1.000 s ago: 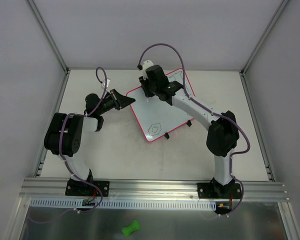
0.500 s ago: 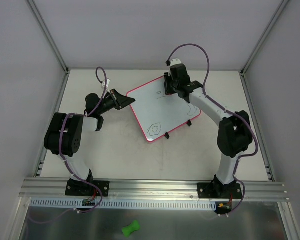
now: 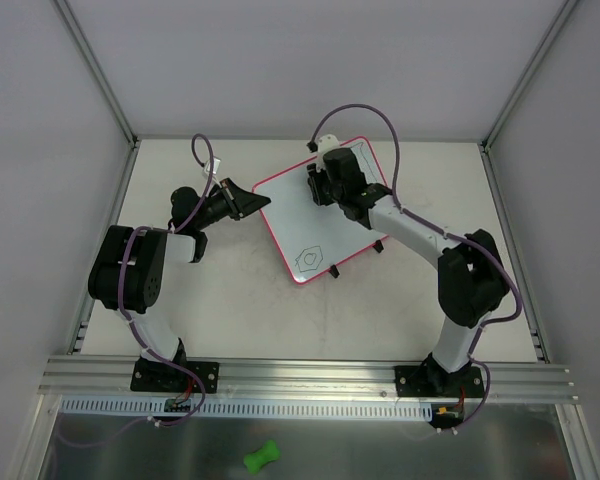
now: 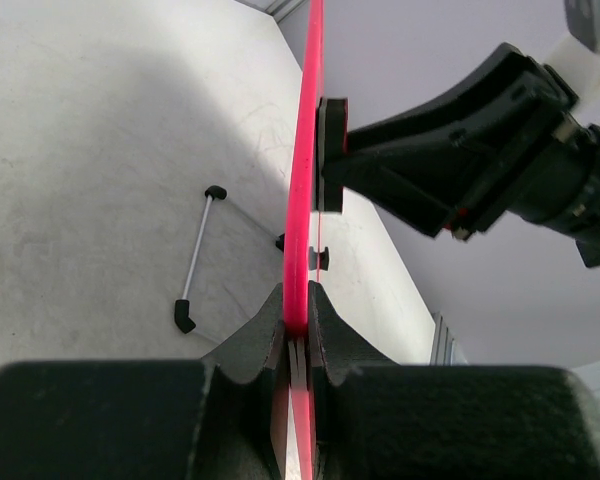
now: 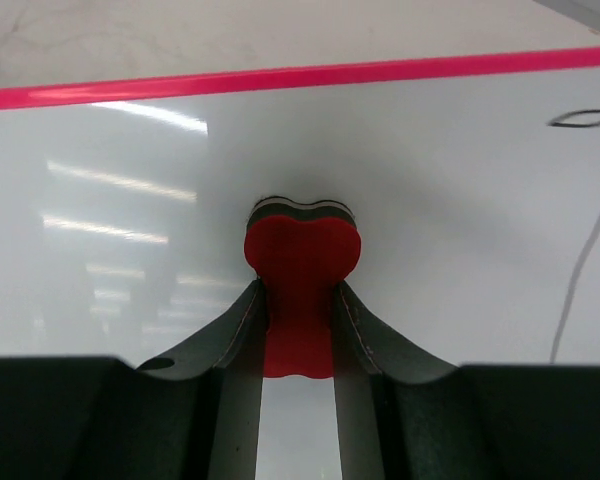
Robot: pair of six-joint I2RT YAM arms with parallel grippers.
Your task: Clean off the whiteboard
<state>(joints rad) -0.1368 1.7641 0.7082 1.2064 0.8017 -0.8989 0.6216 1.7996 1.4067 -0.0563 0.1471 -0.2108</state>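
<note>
Whiteboard [image 3: 315, 215], pink-framed and set askew near the worktop's far edge, has its left rim pinched tight by the left gripper [image 4: 296, 330], the right gripper [image 5: 300, 300] pressing a clamped red eraser [image 5: 300, 250] onto it, a hexagon doodle [image 3: 310, 257] by its near corner.

White-and-black arms [image 3: 410, 230], looping purple cables [image 3: 365, 112], black left end effector [image 4: 295, 305] and right end effector [image 5: 300, 300]

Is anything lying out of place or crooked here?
Yes: a green bone-shaped piece lies off the table's near edge. The whiteboard sits skewed, its edge clamped in the left pincer.
</note>
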